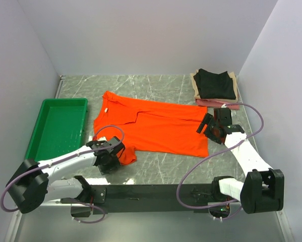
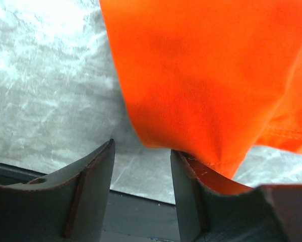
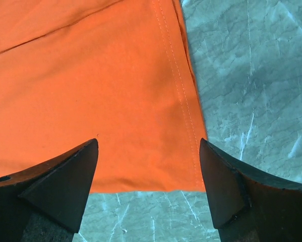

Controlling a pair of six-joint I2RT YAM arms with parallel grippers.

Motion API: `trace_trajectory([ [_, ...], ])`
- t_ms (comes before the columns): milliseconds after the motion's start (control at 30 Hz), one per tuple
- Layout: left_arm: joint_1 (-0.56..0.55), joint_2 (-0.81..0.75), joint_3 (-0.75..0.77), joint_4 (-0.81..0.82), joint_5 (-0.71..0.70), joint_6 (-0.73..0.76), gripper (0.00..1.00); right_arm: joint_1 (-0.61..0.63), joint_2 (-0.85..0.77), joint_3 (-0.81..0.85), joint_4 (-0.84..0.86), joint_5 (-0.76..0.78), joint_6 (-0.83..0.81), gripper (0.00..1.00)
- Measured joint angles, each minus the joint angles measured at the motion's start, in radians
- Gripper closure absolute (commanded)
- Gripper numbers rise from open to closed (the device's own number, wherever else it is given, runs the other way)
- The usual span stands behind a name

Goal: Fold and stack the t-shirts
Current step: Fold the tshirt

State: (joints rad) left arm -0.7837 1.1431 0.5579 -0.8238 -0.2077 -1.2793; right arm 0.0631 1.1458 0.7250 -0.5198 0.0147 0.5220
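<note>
A large bright orange t-shirt (image 1: pixel 156 126) lies spread on the grey marble table, collar to the left and hem to the right. My left gripper (image 1: pixel 114 154) is open at the shirt's near-left sleeve. In the left wrist view (image 2: pixel 141 147) the orange cloth (image 2: pixel 206 75) drapes over the outside of the right finger (image 2: pixel 191 191), and nothing sits between the fingers. My right gripper (image 1: pixel 207 124) is open at the hem's near-right corner. In the right wrist view (image 3: pixel 148 142) it straddles the hem corner (image 3: pixel 140 101) just above it. Folded black (image 1: pixel 216 83), beige (image 1: pixel 194 83) and pink (image 1: pixel 216 103) shirts are stacked at the back right.
A green plastic tray (image 1: pixel 40 132) stands empty at the left of the table. White walls close in the left, back and right sides. A black base rail (image 1: pixel 156 192) runs along the near edge. The right arm's cable (image 1: pixel 259 118) loops near the folded stack.
</note>
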Motion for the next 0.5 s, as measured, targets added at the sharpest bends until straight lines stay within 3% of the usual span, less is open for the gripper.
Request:
trace_trajectory([
  [367, 0.071, 0.037, 0.009, 0.029, 0.0, 0.071, 0.66, 0.0, -0.019, -0.027, 0.002, -0.008, -0.003, 0.14],
  [500, 0.115, 0.046, 0.01, 0.065, 0.01, 0.117, 1.0, 0.0, -0.053, -0.063, -0.023, -0.008, -0.003, 0.14],
])
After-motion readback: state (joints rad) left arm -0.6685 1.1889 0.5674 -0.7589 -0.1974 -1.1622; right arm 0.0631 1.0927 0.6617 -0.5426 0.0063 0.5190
